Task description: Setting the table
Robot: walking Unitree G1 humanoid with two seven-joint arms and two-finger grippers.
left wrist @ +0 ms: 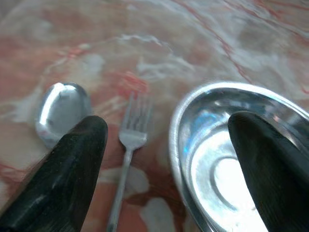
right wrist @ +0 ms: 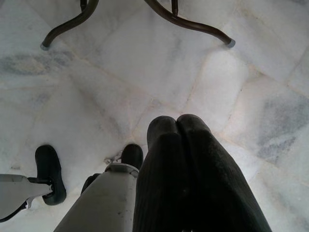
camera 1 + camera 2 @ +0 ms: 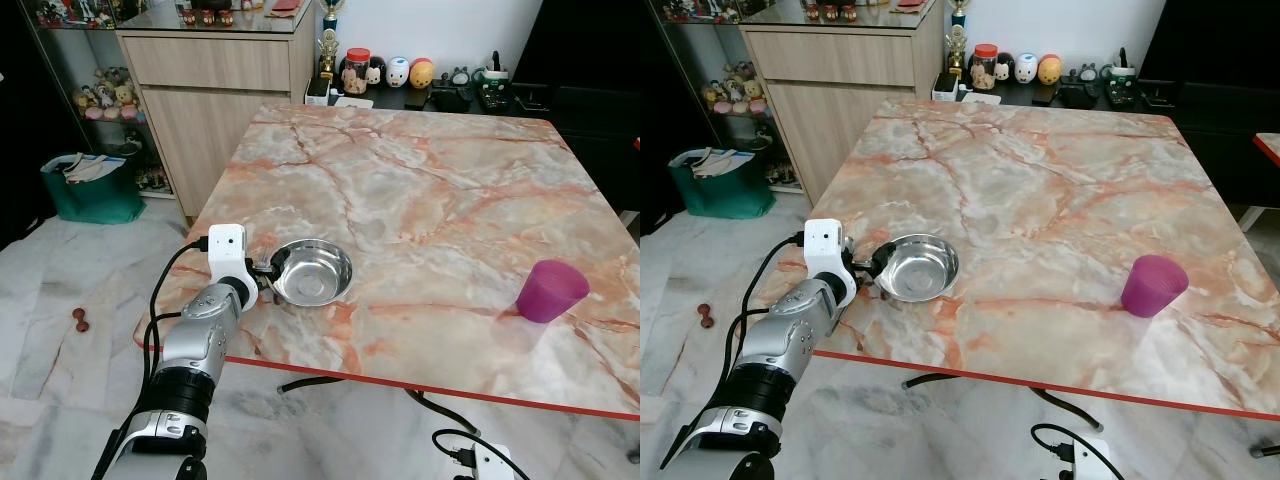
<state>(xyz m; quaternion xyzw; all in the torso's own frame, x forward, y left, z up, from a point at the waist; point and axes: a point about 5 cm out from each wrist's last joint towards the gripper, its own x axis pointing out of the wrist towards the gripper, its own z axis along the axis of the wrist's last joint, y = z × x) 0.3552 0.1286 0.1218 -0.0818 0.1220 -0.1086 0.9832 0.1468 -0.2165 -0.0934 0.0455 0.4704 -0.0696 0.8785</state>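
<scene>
Two black fingers [image 1: 67, 169] of the left end effector [image 3: 266, 272] stand spread wide, one over the steel bowl [image 3: 312, 271], the other by the spoon [image 1: 60, 108], with the fork [image 1: 129, 145] between, all near the marbled surface [image 3: 440, 190] edge. Settle which piece to take, centre on it, then close gently. Right end effector [image 2: 178, 145] hangs closed above the floor [image 2: 145, 63]

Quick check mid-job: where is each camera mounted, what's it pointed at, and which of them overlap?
Left and right eye views: on the head, looking forward and down at the marble table, the left arm reaching to the steel bowl; purple cup to the right.
Left wrist view: along the left tool, open astride the bowl's rim; fork and spoon beside it.
Right wrist view: right tool shut, facing the floor.
Shared: the bowl.
</scene>
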